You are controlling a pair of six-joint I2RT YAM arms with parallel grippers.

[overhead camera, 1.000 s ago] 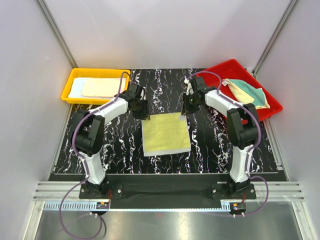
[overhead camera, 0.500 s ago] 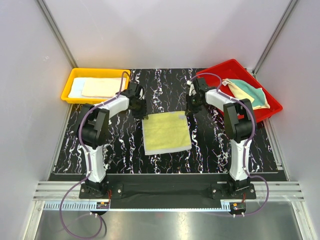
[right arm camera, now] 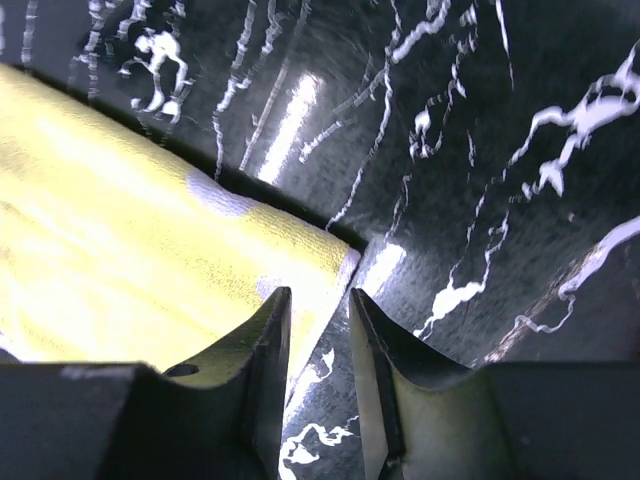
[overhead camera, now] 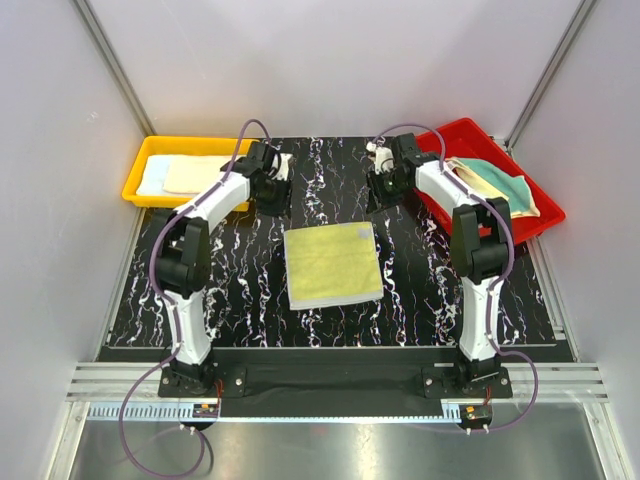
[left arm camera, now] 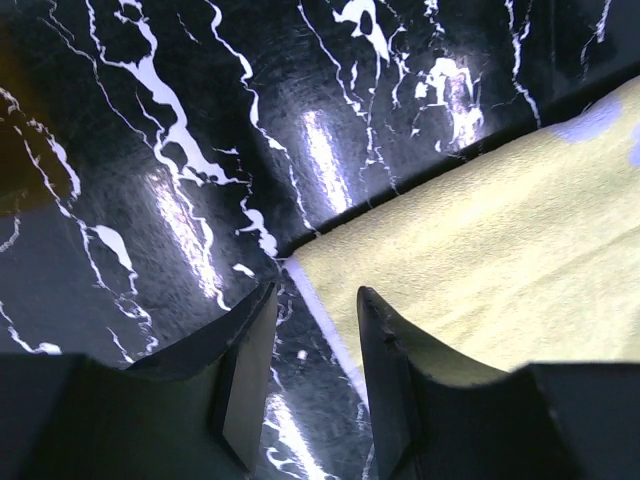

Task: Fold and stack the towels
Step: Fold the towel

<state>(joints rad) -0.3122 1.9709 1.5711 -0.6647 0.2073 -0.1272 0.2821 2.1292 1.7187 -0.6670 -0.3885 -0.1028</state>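
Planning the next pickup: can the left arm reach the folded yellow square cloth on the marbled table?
Likely yes: the left end effector hangs open near the far left corner of the folded yellow square cloth, nothing between.

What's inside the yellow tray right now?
The yellow tray holds two folded cloths: a cream towel lying on a light blue towel, whose left edge shows. The left arm hides the tray's right end, and anything beneath the stack is covered.
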